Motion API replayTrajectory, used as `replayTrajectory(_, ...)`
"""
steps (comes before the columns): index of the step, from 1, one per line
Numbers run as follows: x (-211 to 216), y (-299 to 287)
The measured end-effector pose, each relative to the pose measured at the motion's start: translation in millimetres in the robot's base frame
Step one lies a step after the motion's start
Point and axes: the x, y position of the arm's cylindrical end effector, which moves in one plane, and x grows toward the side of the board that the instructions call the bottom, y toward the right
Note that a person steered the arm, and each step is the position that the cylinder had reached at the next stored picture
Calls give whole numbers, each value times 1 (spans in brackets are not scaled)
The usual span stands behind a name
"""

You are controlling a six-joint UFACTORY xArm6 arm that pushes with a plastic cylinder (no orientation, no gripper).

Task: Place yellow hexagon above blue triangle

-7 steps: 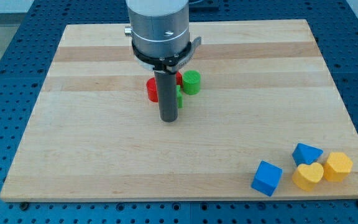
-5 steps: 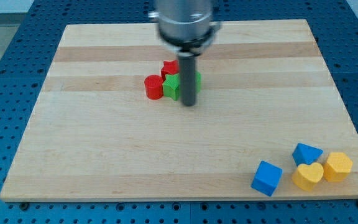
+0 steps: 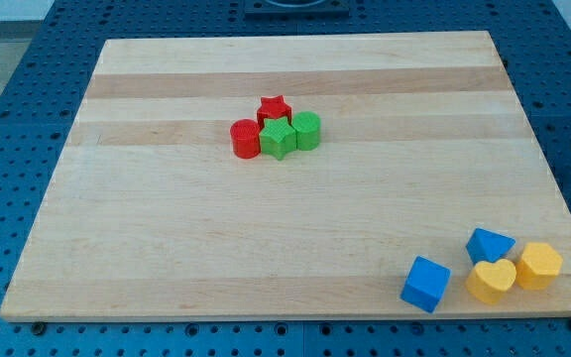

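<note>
I can read no text, label, brand or number anywhere in my view. The table (image 3: 167,248) is plain wood, and the blocks carry no markings.

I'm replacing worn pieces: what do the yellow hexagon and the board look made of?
Yellow hexagon: probably plastic, uniform saturated colour, matte with soft sheen. Board: light wood, visible grain and glued strips, smooth finish. My tip is just in view at the right edge.
</note>
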Motion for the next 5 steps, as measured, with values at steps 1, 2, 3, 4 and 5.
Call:
replayTrajectory(1,24,-1)
replayTrajectory(2,111,0)
replayTrajectory(3,178,-3)
replayTrajectory(4,181,-28)
replayTrajectory(5,182,-82)
